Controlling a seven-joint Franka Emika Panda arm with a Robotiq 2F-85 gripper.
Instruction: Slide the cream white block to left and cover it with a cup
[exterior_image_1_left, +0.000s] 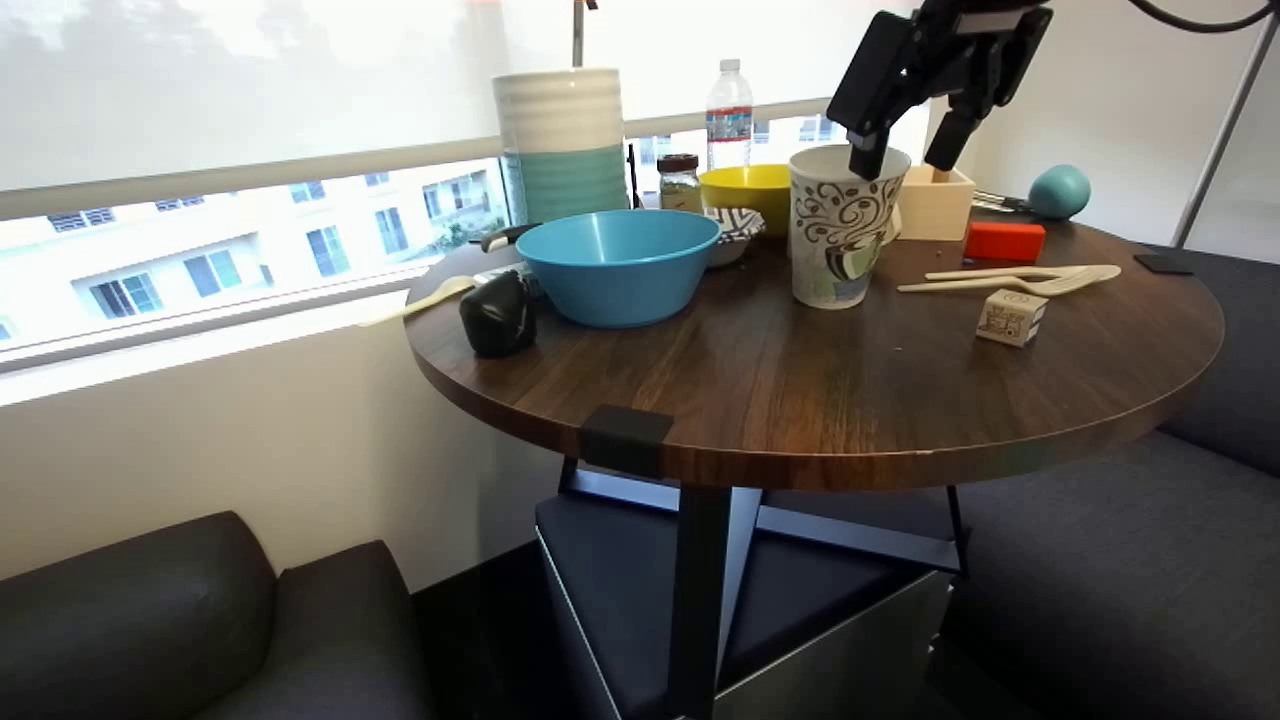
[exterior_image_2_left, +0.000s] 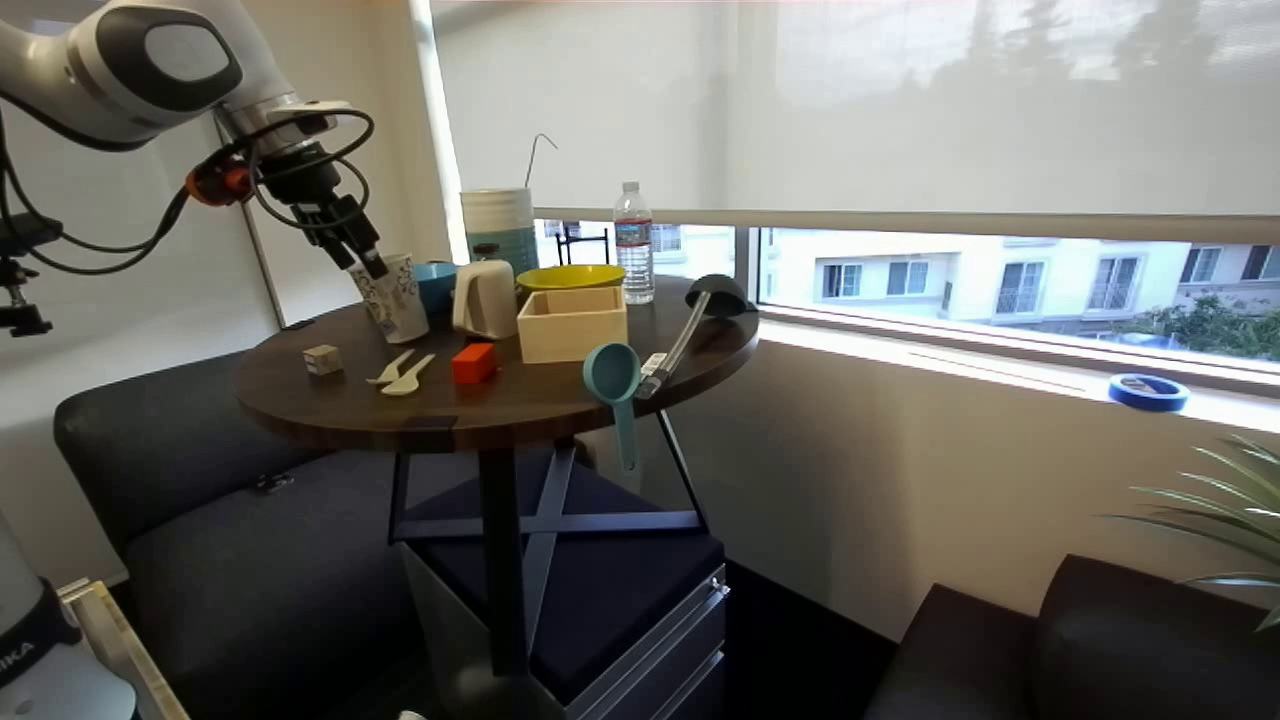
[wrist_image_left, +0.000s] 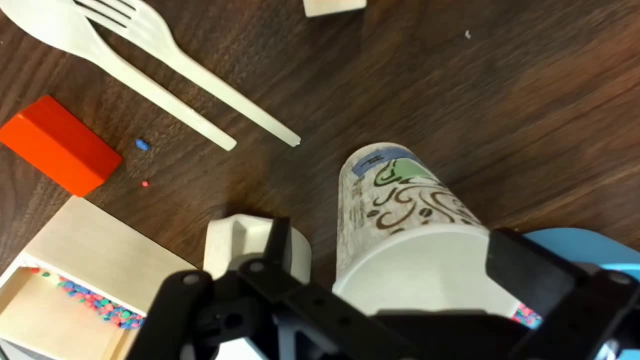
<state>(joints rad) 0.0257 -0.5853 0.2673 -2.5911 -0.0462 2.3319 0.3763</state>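
The cream white block (exterior_image_1_left: 1010, 318) lies on the round wooden table in both exterior views, left of the cup in an exterior view (exterior_image_2_left: 322, 360). In the wrist view only an edge of the block (wrist_image_left: 334, 7) shows at the top. The cup (exterior_image_1_left: 838, 235) is tilted, mouth up, with a swirl pattern; it also shows in an exterior view (exterior_image_2_left: 398, 302) and the wrist view (wrist_image_left: 400, 200). My gripper (exterior_image_1_left: 907, 160) is open above the cup's rim, its fingers wide apart. In the wrist view the fingers (wrist_image_left: 395, 252) lie to either side of the cup's mouth. Nothing is held.
A white fork and spoon (wrist_image_left: 165, 80) lie near the block. A red block (exterior_image_1_left: 1004, 241), a tan wooden box (exterior_image_2_left: 572, 325) and a white mug (exterior_image_2_left: 487, 298) stand close by. A blue bowl (exterior_image_1_left: 618, 265) is beside the cup. A bottle (exterior_image_2_left: 633, 245) and yellow bowl (exterior_image_2_left: 570, 278) stand behind.
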